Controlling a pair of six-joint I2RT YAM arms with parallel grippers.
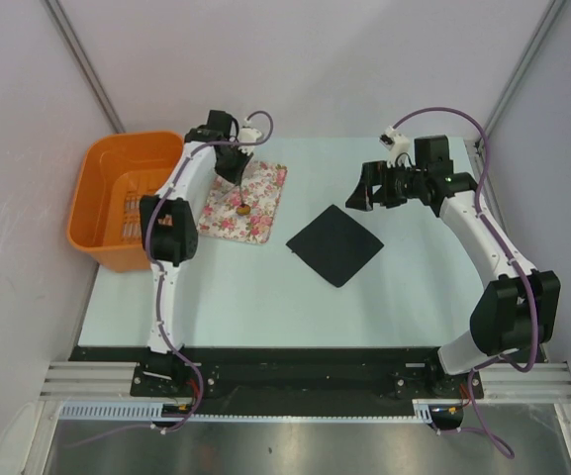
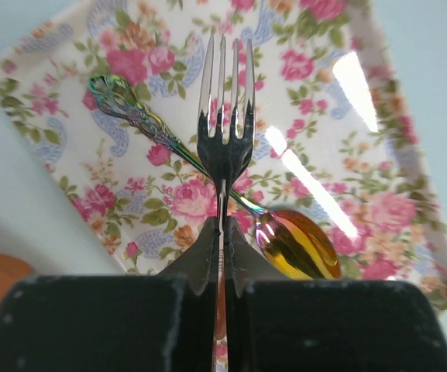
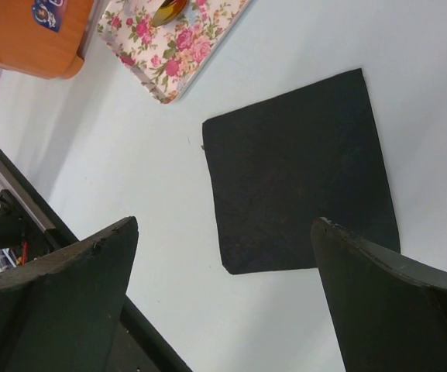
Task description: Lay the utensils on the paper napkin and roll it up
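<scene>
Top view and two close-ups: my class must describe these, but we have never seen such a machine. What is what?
The machine is two robot arms bolted to a table. The top view looks down from above and behind them; each close-up comes from a camera on one wrist. On the table lie a floral tray and a black paper napkin; an orange basket stands at its left. The left gripper is shut on a fork, above a gold-bowled spoon lying on the tray. The right gripper hangs open near the napkin.
</scene>
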